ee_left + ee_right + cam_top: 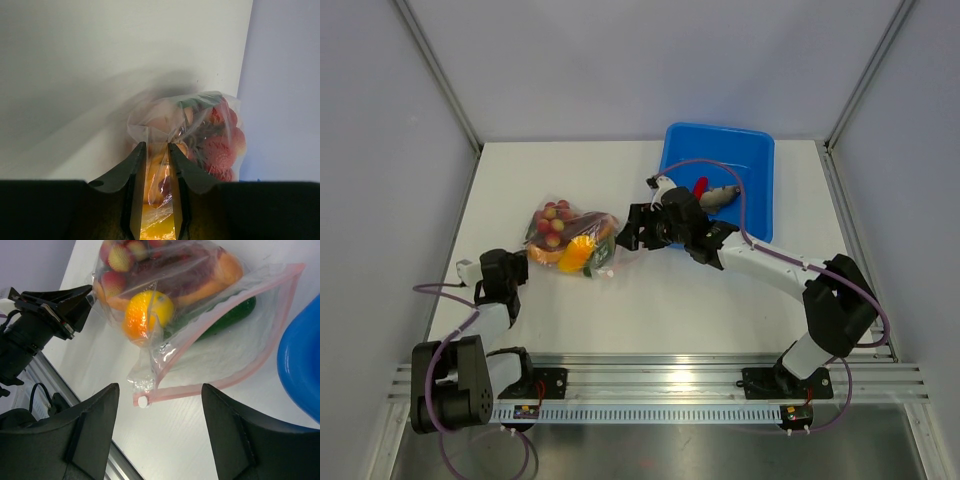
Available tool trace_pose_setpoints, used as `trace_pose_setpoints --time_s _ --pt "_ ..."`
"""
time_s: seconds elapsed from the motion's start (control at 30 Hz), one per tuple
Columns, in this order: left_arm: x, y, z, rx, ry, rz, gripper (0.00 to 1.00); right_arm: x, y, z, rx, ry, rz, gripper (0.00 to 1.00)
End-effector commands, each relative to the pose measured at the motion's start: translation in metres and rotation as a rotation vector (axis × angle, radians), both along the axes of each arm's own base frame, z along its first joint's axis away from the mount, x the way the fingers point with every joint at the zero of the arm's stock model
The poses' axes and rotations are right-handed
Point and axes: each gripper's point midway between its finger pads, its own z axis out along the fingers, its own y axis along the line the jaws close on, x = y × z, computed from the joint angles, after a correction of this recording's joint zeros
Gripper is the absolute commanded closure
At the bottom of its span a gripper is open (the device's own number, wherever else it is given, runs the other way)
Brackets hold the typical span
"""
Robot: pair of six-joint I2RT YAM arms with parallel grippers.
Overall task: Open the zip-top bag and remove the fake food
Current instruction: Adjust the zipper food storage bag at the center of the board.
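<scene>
The zip-top bag (572,240) lies left of the table's middle. It is clear, and its pink zipper strip (235,375) gapes open toward the right. Fake food shows inside it: red grapes (220,150), an orange piece (147,312) and a green cucumber (225,320). My left gripper (156,146) is at the bag's left end, jaws nearly together with bag film between them. My right gripper (160,387) hovers open over the zipper's white slider (143,401), holding nothing. A grey fish (721,197) and a red pepper (701,187) lie in the blue tub (755,150).
The blue tub stands at the back right, just behind my right arm (770,262). Grey walls close the table in on the left, back and right. A metal rail (660,375) runs along the near edge.
</scene>
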Motion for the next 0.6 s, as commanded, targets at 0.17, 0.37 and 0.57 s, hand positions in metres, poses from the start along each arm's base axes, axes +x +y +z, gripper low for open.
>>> trace_pose_setpoints --time_s 0.17,0.37,0.57 --pt "-0.01 0.009 -0.003 -0.003 0.028 0.063 0.76 0.007 -0.016 0.007 -0.066 -0.039 -0.05 0.33" --pt "-0.014 0.013 -0.005 0.006 0.05 0.084 0.77 0.012 -0.015 -0.011 -0.105 -0.024 -0.063 0.41" --pt "-0.018 0.016 -0.004 0.01 0.062 0.105 0.76 0.023 -0.009 -0.027 -0.162 -0.023 -0.088 0.44"
